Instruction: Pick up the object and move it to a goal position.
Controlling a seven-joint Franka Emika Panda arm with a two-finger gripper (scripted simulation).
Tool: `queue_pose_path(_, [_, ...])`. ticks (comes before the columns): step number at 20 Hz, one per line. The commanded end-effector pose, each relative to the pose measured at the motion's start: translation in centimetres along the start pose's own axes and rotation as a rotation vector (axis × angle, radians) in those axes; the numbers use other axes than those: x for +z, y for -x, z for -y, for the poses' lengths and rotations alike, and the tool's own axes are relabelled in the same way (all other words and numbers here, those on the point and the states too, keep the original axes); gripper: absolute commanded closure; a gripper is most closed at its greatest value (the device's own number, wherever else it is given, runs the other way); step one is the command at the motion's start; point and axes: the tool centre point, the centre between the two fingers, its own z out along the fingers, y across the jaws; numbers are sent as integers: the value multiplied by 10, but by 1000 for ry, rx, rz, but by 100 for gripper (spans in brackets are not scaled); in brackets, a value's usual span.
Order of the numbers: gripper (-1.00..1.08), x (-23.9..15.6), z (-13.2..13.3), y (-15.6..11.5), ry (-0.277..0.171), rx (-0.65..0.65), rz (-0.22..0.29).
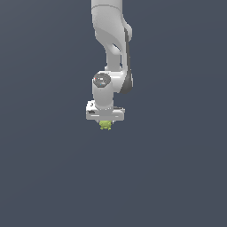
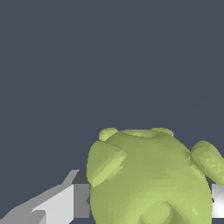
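Observation:
The object is a small yellow-green lumpy blob with little knobs, showing just under the white gripper's body in the exterior view. In the wrist view the object fills the space between the two fingers; one finger pad touches its side and the other pad shows at the frame's edge. My gripper points straight down and is shut on the object. My gripper also shows in the wrist view. The fingers themselves are mostly hidden behind the hand in the exterior view.
The white arm comes down from the top middle of the exterior view. Everything around it is a plain dark grey-blue surface with no other object or marker showing.

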Motion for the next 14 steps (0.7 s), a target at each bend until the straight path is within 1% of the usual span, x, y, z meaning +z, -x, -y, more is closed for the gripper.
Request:
queue_pose_path(1, [108,-12,6,3,0,0,-1])
queue_pose_path(7, [108,-52,25,14,1,0,-1])
queue_pose_path(14, [108,-117,57,31,2,-1,-1])
